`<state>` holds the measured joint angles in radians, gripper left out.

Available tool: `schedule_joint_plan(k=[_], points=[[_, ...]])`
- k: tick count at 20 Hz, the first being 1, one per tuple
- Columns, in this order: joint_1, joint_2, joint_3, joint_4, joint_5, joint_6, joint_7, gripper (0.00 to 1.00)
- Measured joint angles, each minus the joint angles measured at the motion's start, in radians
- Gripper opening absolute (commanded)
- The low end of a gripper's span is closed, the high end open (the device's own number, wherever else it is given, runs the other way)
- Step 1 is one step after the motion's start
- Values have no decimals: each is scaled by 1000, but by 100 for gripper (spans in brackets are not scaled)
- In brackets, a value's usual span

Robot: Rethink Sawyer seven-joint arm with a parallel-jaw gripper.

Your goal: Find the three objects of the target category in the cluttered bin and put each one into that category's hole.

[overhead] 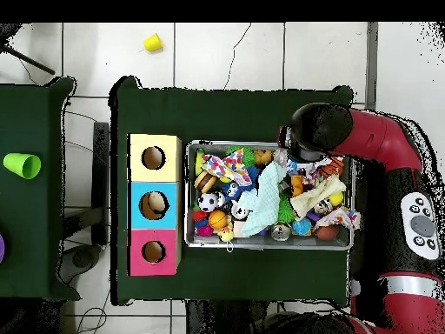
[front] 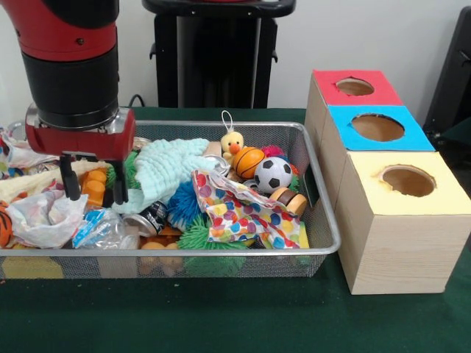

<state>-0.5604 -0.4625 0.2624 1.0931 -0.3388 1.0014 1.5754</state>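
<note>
My gripper [front: 94, 190] hangs low over the left part of the wire mesh bin [front: 324, 220], open, its two black fingers [front: 70, 180] on either side of an orange plastic toy [front: 94, 184]. The bin is heaped with clutter: a soccer ball [front: 273, 174], a small basketball [front: 249, 162], a yellow duck [front: 232, 143], a mint cloth [front: 165, 169], a polka-dot cloth [front: 239, 209] and a can [front: 151, 218]. A wooden box to the right has a red hole [front: 355, 87], a blue hole [front: 377, 127] and a yellow hole [front: 408, 180]. In the overhead view the arm's wrist [overhead: 313, 130] hides the gripper.
Green [front: 199, 237] and blue [front: 182, 206] spiky balls and a crumpled plastic bag [front: 44, 217] also lie in the bin. From above, something tan shows inside the blue hole [overhead: 154, 205]. A green cup [overhead: 23, 164] stands on a side table and a yellow cup [overhead: 153, 42] on the floor.
</note>
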Motion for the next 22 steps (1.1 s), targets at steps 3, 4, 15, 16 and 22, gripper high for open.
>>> schedule_joint_plan(k=[3, 4, 15, 16, 22], points=[[-3, 1, 0, 0, -2, 0, 0, 100], [-4, 1, 0, 0, -2, 0, 0, 100], [-9, 20, 0, 0, -9, -30, 0, 100], [-9, 22, 0, 0, -9, -32, 0, 100], [-9, 41, 0, 0, -12, -49, 0, 100]])
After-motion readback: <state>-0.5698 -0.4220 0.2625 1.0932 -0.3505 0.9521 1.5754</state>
